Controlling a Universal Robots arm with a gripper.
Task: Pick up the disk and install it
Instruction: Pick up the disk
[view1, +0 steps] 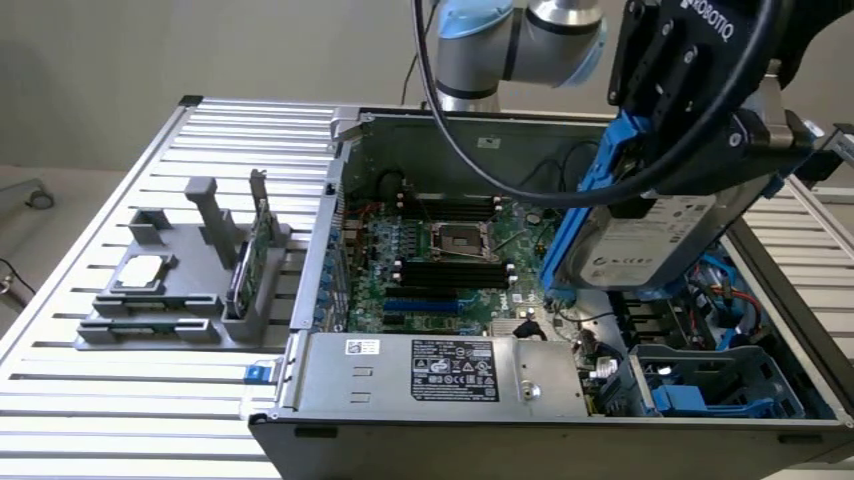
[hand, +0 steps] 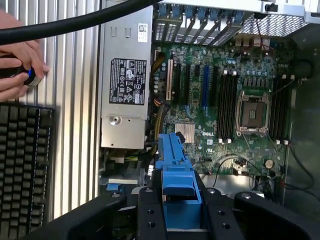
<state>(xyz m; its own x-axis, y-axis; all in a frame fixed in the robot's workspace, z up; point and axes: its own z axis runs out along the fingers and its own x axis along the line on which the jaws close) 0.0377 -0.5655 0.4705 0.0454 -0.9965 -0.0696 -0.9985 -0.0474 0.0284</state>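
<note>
Silver-grey metal: the disk (view1: 638, 250), white label facing the exterior camera, blue rails (view1: 587, 200) along its edges. It hangs in the air, tilted, over the open computer case (view1: 534, 445), above the part of the case on the exterior view's right. It is not seated in anything.

The black gripper (view1: 674, 185) grasps the disk from above. In the wrist view its fingers (hand: 150, 215) stand on either side of a blue rail, with the plastic pinched between them.

Inside the case:
- A blue drive cage (view1: 707, 390) sits in the near corner on the exterior view's right. The disk is above it and apart from it.
- The green motherboard (view1: 441, 250) lies on the case floor, with the CPU socket (view1: 465, 240) near its middle.
- The grey power supply (view1: 441, 370), with a black-and-white label, runs along the near wall.
- A thick black cable (view1: 534, 170) loops down from the arm in front of the case interior.

Outside the case, on the slotted aluminium table (view1: 120, 410) at the exterior view's left, is a grey holder fixture (view1: 160, 325). A green circuit card (view1: 254, 260) stands on edge in it. A small flat silver chip (view1: 144, 270) lies on its flat part.

In the wrist view, a person's hand (hand: 20, 65) is over the table beside the case, closed around a small black-and-blue object. I cannot tell what the object is. A black keyboard (hand: 22, 165) lies on the table just beside the hand.
</note>
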